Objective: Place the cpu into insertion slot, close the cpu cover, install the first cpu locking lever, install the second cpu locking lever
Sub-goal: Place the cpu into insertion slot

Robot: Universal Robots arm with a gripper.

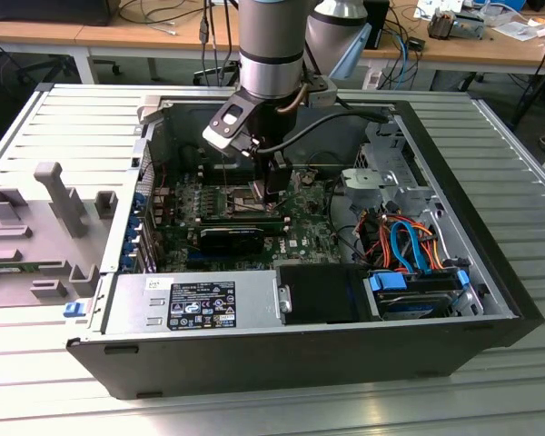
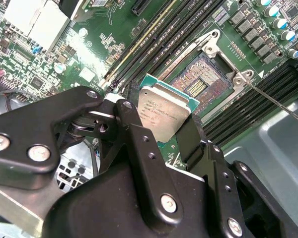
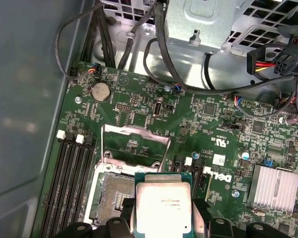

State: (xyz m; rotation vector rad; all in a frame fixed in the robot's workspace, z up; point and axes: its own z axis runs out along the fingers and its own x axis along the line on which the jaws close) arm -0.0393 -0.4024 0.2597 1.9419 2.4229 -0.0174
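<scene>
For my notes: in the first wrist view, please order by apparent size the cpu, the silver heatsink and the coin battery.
1. cpu, looks largest, but it is nearer the camera.
2. silver heatsink, close behind.
3. coin battery, clearly smallest.

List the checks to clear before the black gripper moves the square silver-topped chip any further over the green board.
1. Grip: black gripper shut on the flat square silver-topped cpu: ok.
2. Square silver-rimmed insertion slot bare, nothing seated: ok.
3. Thin silver frame cpu cover swung open, off the slot: ok.
4. Thin metal locking lever standing free beside the slot: ok.
5. Cpu centred over the slot: appears off to one side in both wrist views: not ok.
6. Cpu corner orientation matching the slot: cannot tell.
</scene>
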